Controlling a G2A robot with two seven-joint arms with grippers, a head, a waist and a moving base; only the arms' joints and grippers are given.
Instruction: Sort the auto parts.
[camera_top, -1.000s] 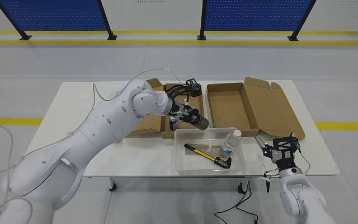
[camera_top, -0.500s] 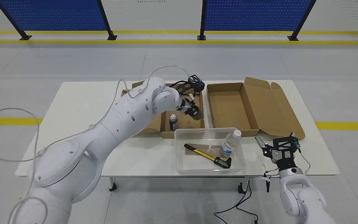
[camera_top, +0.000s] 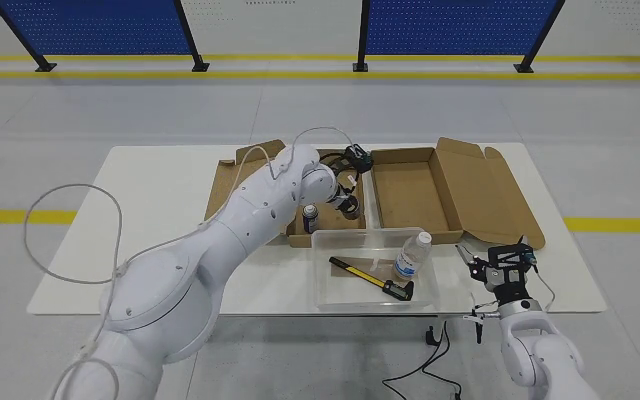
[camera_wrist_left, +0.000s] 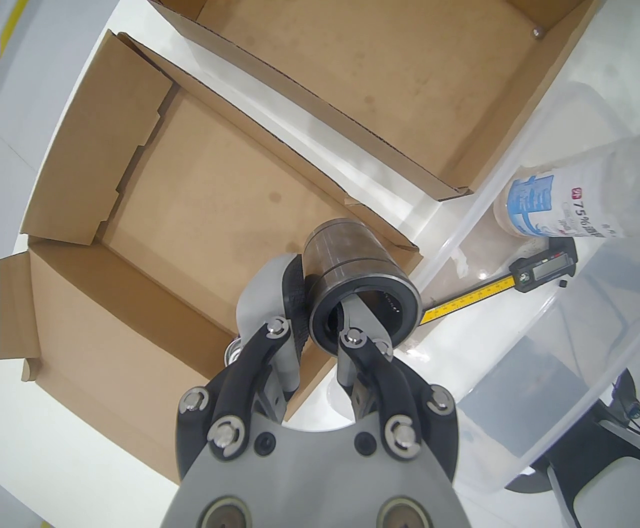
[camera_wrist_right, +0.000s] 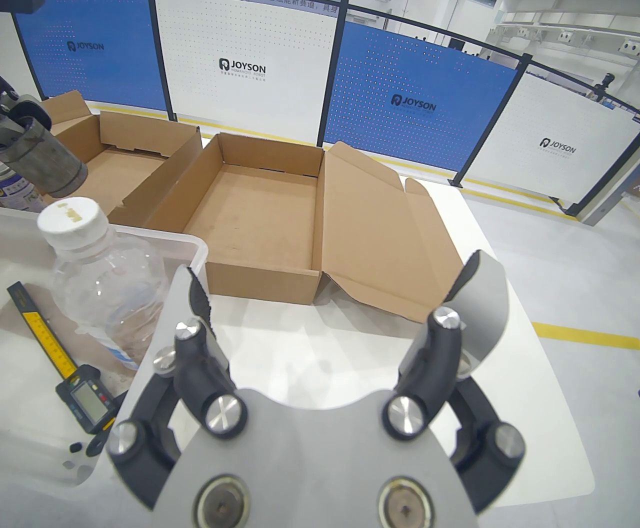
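Left wrist view — left tool (camera_wrist_left: 322, 295) clamps steel bushing (camera_wrist_left: 350, 260) over cardboard box (camera_wrist_left: 200, 200) | right tool (camera_wrist_right: 335, 275) spread wide

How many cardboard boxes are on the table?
2. The left box lies open beneath the left gripper; the right box sits open beside it. No others seem hidden.

We see smooth white shells on the left arm (camera_top: 230, 215) and a pale cable (camera_top: 322, 129) looping off it. The left gripper (camera_wrist_left: 322, 300) and right gripper (camera_wrist_right: 337, 280) share grey plates, black links and silver screws.
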